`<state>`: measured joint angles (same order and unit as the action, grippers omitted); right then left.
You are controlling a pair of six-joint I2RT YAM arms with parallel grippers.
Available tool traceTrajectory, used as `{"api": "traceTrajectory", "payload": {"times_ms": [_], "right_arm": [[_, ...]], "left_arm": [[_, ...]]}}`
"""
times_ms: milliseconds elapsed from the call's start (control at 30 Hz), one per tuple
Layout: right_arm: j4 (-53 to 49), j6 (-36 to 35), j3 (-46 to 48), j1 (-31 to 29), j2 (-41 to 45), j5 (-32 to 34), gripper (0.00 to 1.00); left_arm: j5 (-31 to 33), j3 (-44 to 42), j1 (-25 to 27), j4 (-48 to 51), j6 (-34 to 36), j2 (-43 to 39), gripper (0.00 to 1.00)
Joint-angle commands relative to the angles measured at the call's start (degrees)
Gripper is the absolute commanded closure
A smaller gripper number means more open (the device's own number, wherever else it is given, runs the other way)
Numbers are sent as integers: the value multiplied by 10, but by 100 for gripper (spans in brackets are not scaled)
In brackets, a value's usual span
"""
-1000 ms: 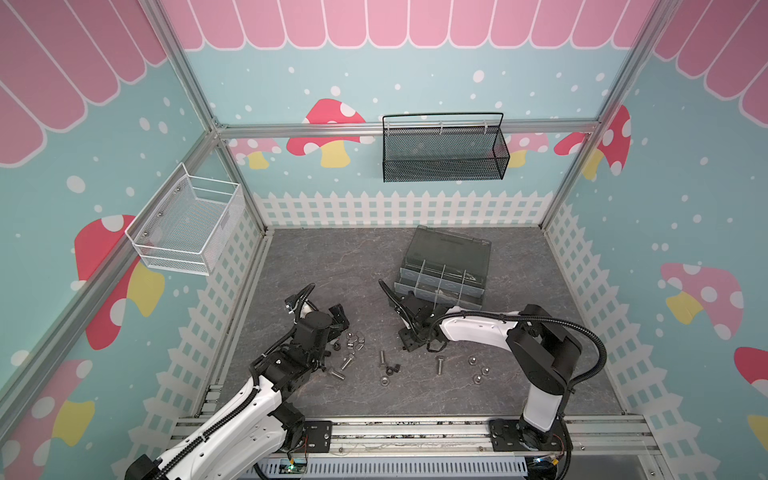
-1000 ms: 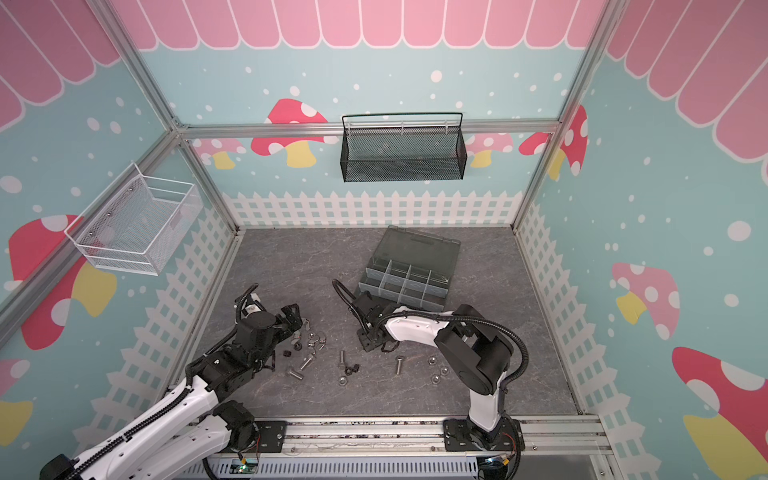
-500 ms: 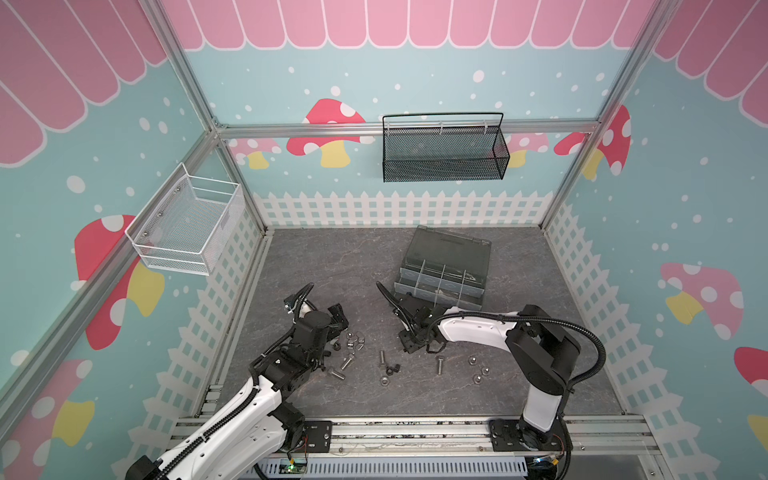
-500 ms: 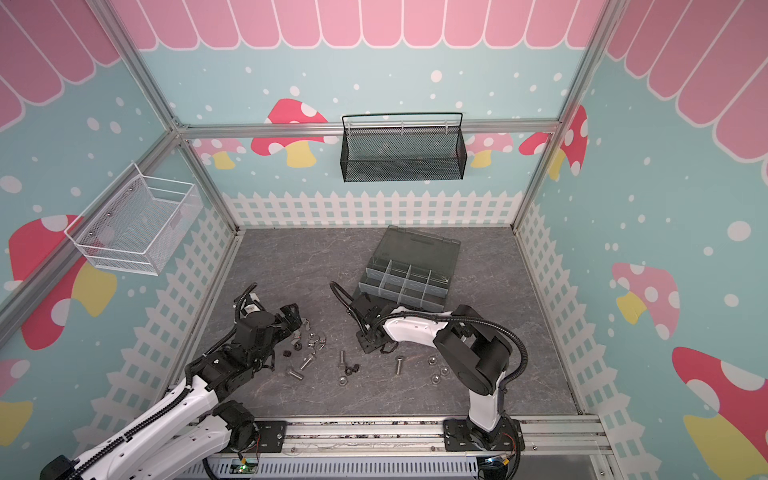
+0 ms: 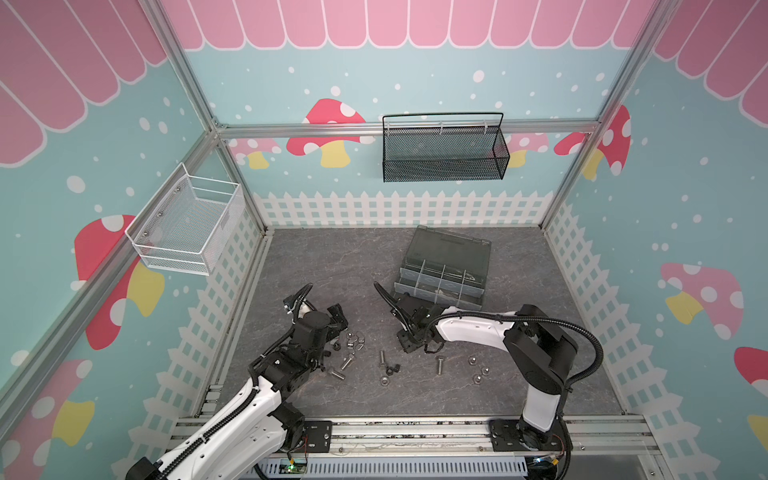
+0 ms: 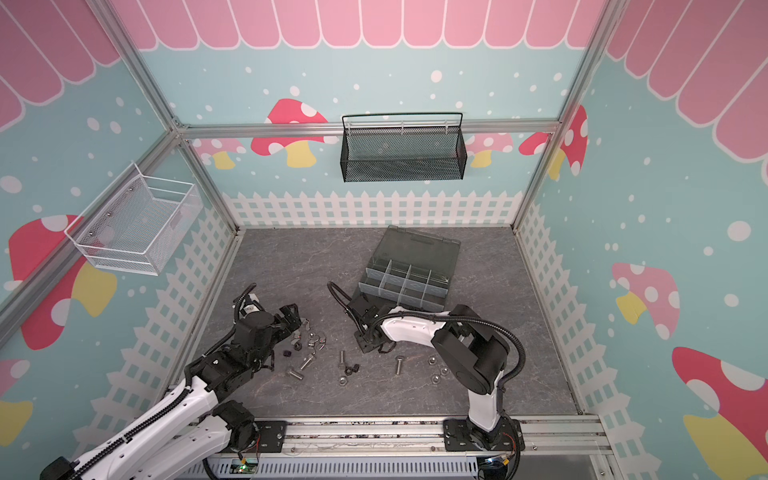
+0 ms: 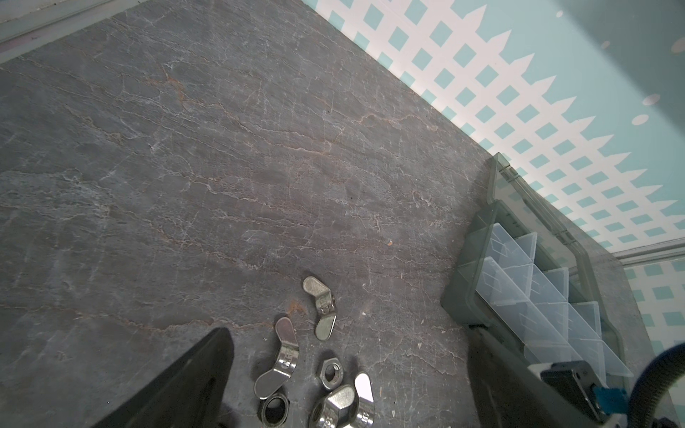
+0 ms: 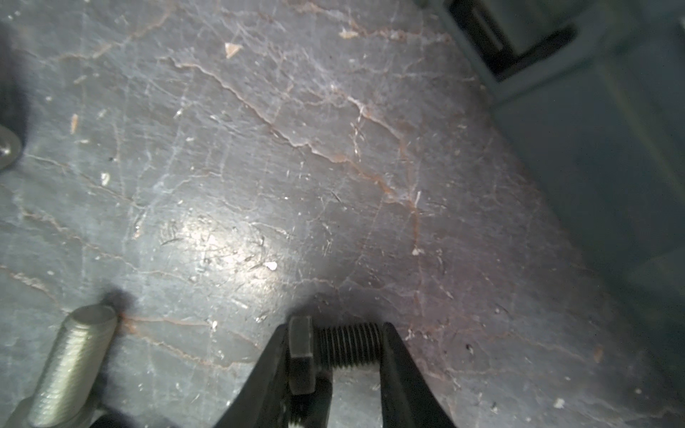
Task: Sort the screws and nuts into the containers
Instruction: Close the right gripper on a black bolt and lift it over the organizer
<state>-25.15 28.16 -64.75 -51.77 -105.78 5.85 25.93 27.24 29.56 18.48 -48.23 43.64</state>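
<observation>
My right gripper (image 8: 335, 333) is shut on a black screw (image 8: 344, 346), pinched end to end between the fingertips, low over the floor. In both top views this gripper (image 5: 405, 343) (image 6: 365, 343) sits just in front of the dark grey organiser box (image 5: 436, 293) (image 6: 399, 291), whose lid stands open over the containers. My left gripper (image 7: 350, 331) (image 5: 336, 318) is open above silver wing nuts (image 7: 322, 311) and a hex nut (image 7: 331, 372), with nothing held. Loose screws (image 5: 439, 365) and nuts (image 5: 478, 372) lie on the floor.
A silver screw (image 8: 74, 355) lies close beside the right gripper. A black mesh basket (image 5: 444, 153) hangs on the back wall. A white wire basket (image 5: 187, 226) hangs on the left wall. The aluminium rail (image 5: 415, 432) runs along the front edge.
The right gripper's jaws have narrowed onto the black screw, and the gripper has shifted slightly to the left. The left arm has not moved.
</observation>
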Motion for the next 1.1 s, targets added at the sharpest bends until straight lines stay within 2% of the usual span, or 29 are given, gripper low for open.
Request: {"api": "traceTrajectory", "payload": {"times_ms": [0,267,600,900,1067], "right_arm": [[-21,8,-3,-3,-5,25,83],[-22,10,-12,-3,41,65,89],[-35,11,-1,23,129,109,91],[-35,-1,63,132,225,99,91],[-32,-12,91,185,252,92,90]], "left_arm": [[-1,-5,-5,1,-10,-5,1],[-8,0,-6,2,0,-3,0],[-13,2,-6,2,0,-1,1],[-14,1,-6,2,-1,-1,1],[-14,-1,-6,1,-3,0,1]]}}
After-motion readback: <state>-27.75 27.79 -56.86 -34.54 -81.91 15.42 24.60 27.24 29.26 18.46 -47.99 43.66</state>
